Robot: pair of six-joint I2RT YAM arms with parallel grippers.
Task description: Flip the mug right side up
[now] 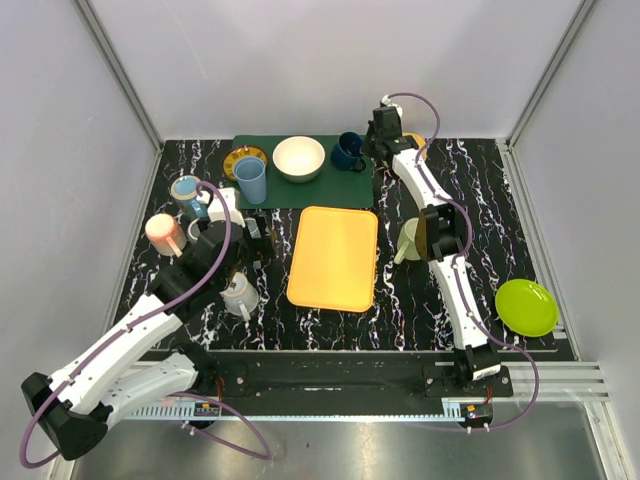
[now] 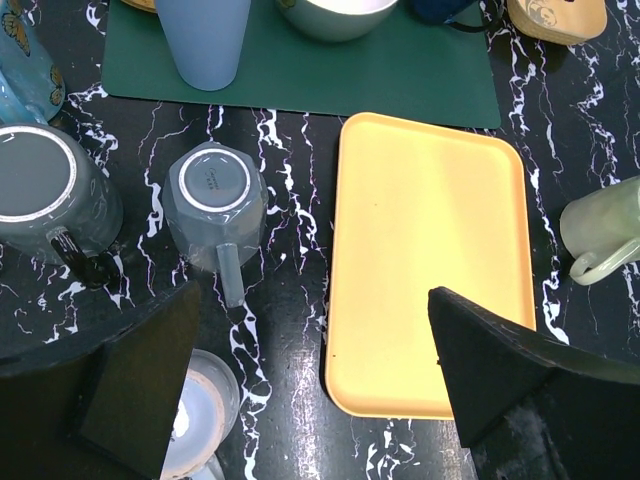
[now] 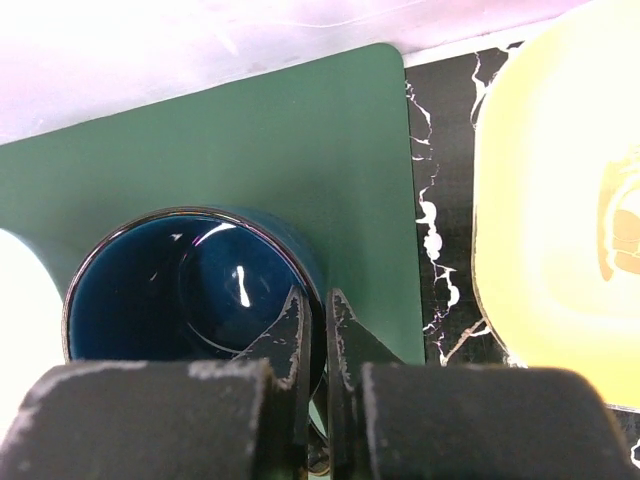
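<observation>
Right-wrist and top views, task stage. The blue mug (image 3: pixel 190 290) is still tilted on the green mat (image 3: pixel 250 130) at the far side of the desk (image 1: pixel 400 310), with its glossy interior facing the camera. The right fingers (image 3: pixel 350 345) are drawn narrow and straddle the mug's near wall, one inside the rim and one outside, so they appear to pinch that wall. Judged from this pose, the turning of this mug looks nearly complete. What seems left is to set it upright, let go of the wall and lift the arm clear.

The left fingers (image 2: pixel 140 370) are spread wide and hold nothing. They hang above the desk near the orange tray (image 2: pixel 430 250), well apart from the blue mug. Just ahead of them a grey faceted mug (image 2: pixel 213 195) and a second grey mug (image 2: pixel 40 190) rest base up. If the task means one of these, it has not begun. The frames alone do not settle which mug is meant, though only the blue one is in a grip.
</observation>
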